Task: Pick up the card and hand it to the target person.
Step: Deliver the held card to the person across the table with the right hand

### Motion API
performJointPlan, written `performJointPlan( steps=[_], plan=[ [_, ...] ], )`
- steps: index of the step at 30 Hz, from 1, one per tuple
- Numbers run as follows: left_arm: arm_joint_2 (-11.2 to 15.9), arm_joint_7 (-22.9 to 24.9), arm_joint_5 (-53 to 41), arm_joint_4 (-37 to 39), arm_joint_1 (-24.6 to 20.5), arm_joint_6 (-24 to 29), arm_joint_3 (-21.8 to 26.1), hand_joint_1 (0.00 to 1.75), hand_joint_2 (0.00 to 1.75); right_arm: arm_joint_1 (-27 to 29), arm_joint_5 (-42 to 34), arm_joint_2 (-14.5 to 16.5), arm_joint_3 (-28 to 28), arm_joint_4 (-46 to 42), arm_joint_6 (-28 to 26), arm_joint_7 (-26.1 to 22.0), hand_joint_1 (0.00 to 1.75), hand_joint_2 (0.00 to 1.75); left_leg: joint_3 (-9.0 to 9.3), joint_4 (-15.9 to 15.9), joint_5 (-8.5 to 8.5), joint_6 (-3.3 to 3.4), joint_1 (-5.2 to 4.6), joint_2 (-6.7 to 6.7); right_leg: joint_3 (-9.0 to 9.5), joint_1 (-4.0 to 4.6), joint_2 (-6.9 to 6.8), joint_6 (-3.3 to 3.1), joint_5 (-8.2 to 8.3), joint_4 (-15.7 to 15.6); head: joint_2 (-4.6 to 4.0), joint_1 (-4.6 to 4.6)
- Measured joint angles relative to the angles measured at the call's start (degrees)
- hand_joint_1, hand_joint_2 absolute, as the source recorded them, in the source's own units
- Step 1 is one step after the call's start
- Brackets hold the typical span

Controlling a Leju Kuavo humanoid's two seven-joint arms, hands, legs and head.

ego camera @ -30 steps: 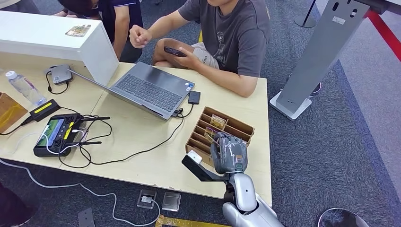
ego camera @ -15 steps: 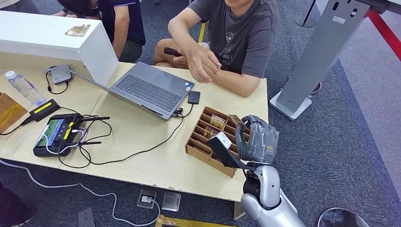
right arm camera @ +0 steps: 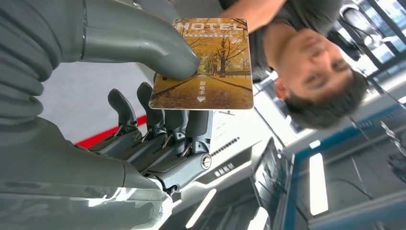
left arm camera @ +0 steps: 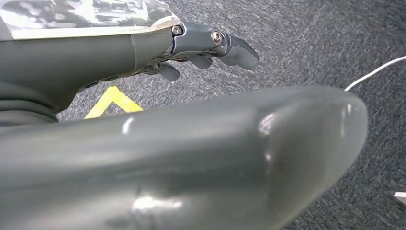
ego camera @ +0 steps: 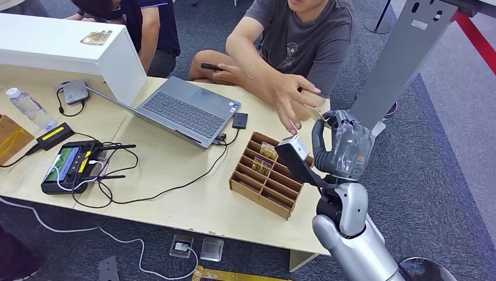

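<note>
My right hand (ego camera: 345, 146) is raised above the right end of the table (ego camera: 175, 199), past the wooden card holder (ego camera: 266, 175) that sits near the table's front right corner. In the right wrist view this hand (right arm camera: 143, 120) pinches the card (right arm camera: 203, 64) between the thick thumb and the darker fingers (right arm camera: 158, 129) behind it; the card carries an autumn tree avenue and the word HOTEL along one edge, and it stands clear of the holder, up in the air. A person's open hand (ego camera: 292, 99) reaches over the table's far right corner, close to my raised hand but not touching the card as far as I can tell. Two more cards (ego camera: 266, 157) stand in the holder's slots. My left hand (left arm camera: 210, 45) hangs over grey carpet with its fingers loosely curled and nothing in them. A laptop (ego camera: 187, 111) lies open near the table's far edge.
</note>
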Motion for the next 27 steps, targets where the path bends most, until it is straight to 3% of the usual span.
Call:
performJointPlan(
  steps=[10,11,15,22,27],
  plan=[
    [0.0,-0.4,-1.1,0.0,-0.1,-0.7,-1.0,0.0,0.0,-4.5,-0.4,1.0,0.5,3.1,4.0,-1.9,1.29,1.75,-0.05,0.0,0.0,0.0,0.0,-0.02,-0.02,0.0,-0.02,0.0,0.0,0.0,0.0,0.03],
    [0.0,-0.4,-1.2,0.0,-0.1,-0.8,-1.1,0.0,0.0,-4.7,-0.6,1.1,0.5,3.5,4.6,-2.3,1.23,1.75,-0.05,0.0,0.0,0.0,0.0,-0.02,-0.02,0.0,-0.02,0.0,0.0,0.0,0.0,0.03],
    [0.0,-0.5,-1.4,0.0,-0.1,-1.2,-1.3,0.0,0.0,-5.0,-2.0,1.6,1.1,4.4,6.8,-3.7,0.21,1.75,-0.06,0.0,0.0,0.0,0.0,-0.02,-0.02,0.0,-0.02,0.0,0.0,0.0,0.0,0.01],
    [0.0,-0.4,-0.9,0.0,-0.2,-1.1,-1.4,0.0,0.0,-5.6,-5.2,3.6,3.0,6.9,8.5,-7.2,0.0,1.75,-0.09,0.0,0.0,0.0,0.0,-0.03,-0.04,0.0,-0.02,0.0,0.0,0.0,0.0,0.01],
    [0.0,-0.3,-0.6,0.0,-0.2,-0.8,-1.3,0.0,0.0,-6.6,-6.1,4.8,3.8,9.0,8.2,-7.7,0.0,1.75,-0.09,0.0,0.0,0.0,0.0,-0.04,-0.04,0.0,-0.03,0.0,0.0,0.0,0.0,0.03]
  ],
)
